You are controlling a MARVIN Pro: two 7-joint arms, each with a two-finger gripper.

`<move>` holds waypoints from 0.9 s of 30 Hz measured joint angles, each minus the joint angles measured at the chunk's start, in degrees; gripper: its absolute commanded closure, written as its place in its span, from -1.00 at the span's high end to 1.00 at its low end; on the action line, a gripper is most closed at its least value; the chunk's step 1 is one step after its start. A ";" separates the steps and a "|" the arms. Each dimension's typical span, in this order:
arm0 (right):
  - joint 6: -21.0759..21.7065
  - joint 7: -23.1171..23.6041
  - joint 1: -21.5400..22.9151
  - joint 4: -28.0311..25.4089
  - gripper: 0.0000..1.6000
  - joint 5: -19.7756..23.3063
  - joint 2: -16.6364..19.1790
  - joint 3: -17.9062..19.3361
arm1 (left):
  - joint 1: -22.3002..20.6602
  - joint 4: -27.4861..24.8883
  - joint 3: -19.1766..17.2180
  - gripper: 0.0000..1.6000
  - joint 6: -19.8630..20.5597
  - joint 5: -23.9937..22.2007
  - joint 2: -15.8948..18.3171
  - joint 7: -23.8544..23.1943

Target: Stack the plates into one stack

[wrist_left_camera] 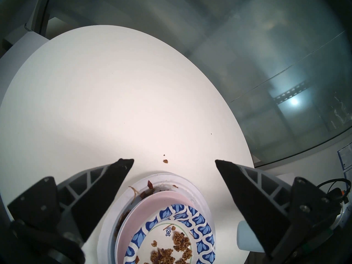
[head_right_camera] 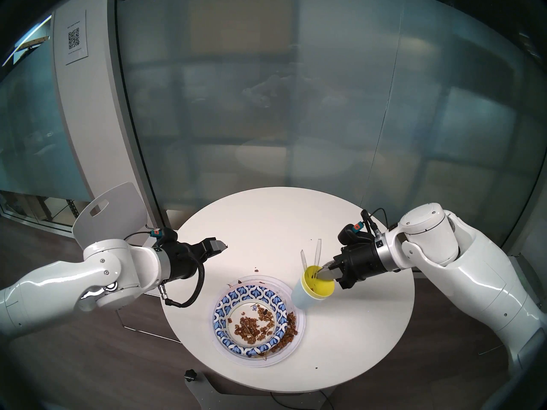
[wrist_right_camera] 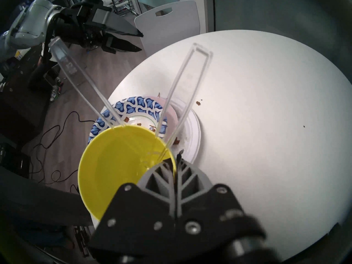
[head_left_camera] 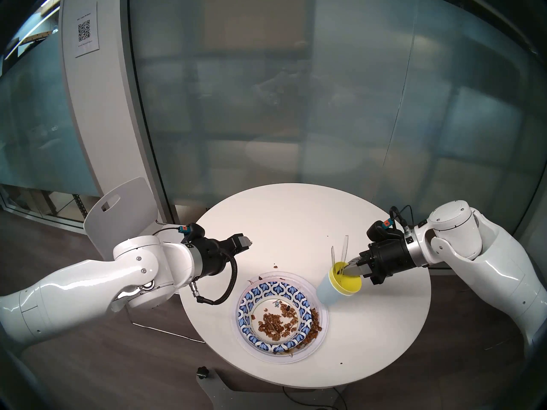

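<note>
I am keeping my left fingers (head_left_camera: 247, 243) spread wide at nine o'clock, holding nothing. The stack (head_left_camera: 282, 314) is sitting at the tabletop's (head_left_camera: 296, 223) six o'clock. At three o'clock, my right fingers (head_left_camera: 352, 269) are pinching the tilted yellow cup's (head_left_camera: 346, 277) rim; its clear utensils (head_left_camera: 340, 255) could be sliding out.

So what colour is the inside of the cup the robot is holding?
Bright yellow inside the cup, clearest in the right wrist view; its outside is light blue.

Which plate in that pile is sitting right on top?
The paper plate with the blue-and-white leaf-pattern rim is on top, holding brown crumbs. The pale pink plate and the large white plate show only as edges beneath it.
</note>
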 measured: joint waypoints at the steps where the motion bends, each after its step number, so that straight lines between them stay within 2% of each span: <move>1: -0.05 0.08 -0.18 -0.31 -1.00 0.35 -0.07 0.24 | -0.02 0.00 0.00 1.00 0.01 0.00 -0.01 0.01; 10: -0.42 0.09 -2.19 -3.70 -1.00 2.69 -2.40 0.52 | -0.20 0.04 0.22 1.00 -0.01 0.22 -0.13 0.16; 20: -0.66 -1.73 -1.05 -3.69 -1.00 2.12 -7.38 -5.09 | -0.23 0.42 0.21 1.00 -0.38 0.74 0.04 0.35; 27: -1.31 -1.88 1.81 -0.10 -1.00 -0.13 -11.18 -9.28 | -0.27 0.70 0.13 1.00 -0.59 0.73 0.66 0.39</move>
